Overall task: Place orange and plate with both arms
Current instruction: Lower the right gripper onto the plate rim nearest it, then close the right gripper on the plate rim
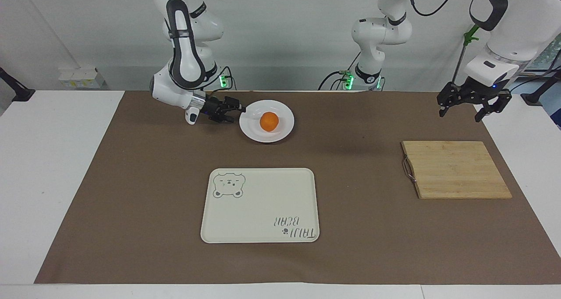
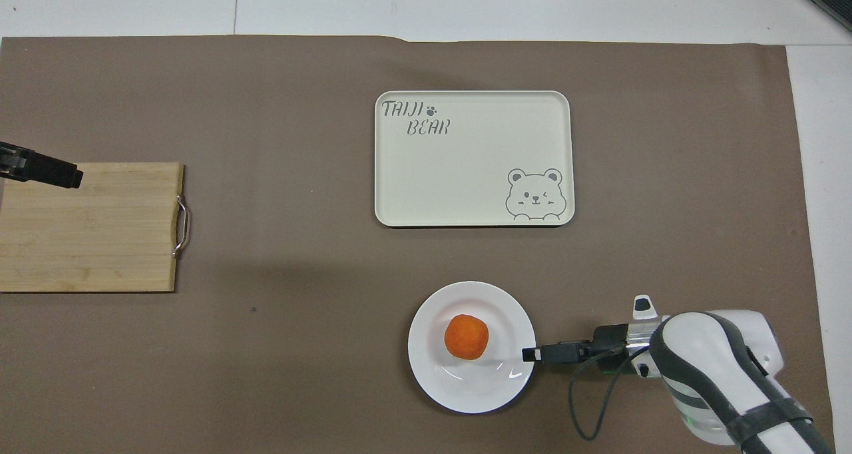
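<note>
The orange (image 1: 269,121) lies in the middle of the white plate (image 1: 280,131), which stands on the brown mat close to the robots. In the overhead view the orange (image 2: 466,336) sits on the plate (image 2: 466,391) too. My right gripper (image 1: 236,113) is low and level at the plate's rim on the right arm's side, open, with its fingers just above the rim; in the overhead view its tip (image 2: 530,354) overlaps the rim. My left gripper (image 1: 460,114) is open and empty, up in the air over the left arm's end of the table; its tip (image 2: 66,174) shows over the board's corner.
A cream tray with a bear print (image 1: 263,211) lies farther from the robots than the plate, also in the overhead view (image 2: 466,174). A wooden cutting board (image 1: 456,169) with a metal handle lies toward the left arm's end, also seen from overhead (image 2: 86,234).
</note>
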Available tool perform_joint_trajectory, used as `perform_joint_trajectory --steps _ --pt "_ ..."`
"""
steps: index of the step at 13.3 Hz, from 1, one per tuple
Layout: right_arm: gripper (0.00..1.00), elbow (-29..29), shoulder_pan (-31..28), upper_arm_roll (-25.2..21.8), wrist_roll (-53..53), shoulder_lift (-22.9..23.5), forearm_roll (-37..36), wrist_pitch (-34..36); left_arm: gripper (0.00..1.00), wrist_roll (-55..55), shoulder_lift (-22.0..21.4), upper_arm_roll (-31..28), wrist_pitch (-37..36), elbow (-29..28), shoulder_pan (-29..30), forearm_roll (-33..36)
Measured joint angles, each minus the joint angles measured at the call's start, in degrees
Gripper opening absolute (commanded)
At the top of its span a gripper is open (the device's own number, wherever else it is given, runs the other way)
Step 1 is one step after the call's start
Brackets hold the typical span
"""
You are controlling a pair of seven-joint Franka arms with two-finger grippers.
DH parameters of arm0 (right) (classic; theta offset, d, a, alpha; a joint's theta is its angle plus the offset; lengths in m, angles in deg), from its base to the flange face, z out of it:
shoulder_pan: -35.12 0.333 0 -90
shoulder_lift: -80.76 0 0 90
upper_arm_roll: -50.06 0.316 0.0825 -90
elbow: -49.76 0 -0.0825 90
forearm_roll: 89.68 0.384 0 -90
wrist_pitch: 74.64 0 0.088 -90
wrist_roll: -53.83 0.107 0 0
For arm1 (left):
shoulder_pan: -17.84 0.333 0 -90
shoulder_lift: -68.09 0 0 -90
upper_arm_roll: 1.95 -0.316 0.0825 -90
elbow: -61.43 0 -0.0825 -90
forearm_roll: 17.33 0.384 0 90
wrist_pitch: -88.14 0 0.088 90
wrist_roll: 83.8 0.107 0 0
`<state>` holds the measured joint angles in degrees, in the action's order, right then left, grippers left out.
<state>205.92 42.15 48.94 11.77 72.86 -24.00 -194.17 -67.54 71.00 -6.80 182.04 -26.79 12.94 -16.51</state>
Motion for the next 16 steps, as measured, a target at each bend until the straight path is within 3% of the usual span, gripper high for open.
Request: perform_joint_trajectory --steps 11,12,13,16 --pt "0.99 1.5 5.1 0.0 0.0 0.0 5.0 -2.8 1.0 -0.4 0.0 1.5 0.0 0.2 0.0 0.0" --pt "0.78 1.5 5.3 0.0 0.0 0.0 5.0 -3.0 1.0 -0.4 0.0 1.5 0.0 0.2 0.0 0.0" --pt "0.65 1.5 5.3 0.0 0.0 0.0 5.0 -3.1 1.0 -0.4 0.0 1.5 -0.1 0.2 0.0 0.0" --pt "0.45 1.5 5.3 0.0 0.0 0.0 5.0 -3.1 1.0 -0.4 0.0 1.5 -0.1 0.2 0.0 0.0"
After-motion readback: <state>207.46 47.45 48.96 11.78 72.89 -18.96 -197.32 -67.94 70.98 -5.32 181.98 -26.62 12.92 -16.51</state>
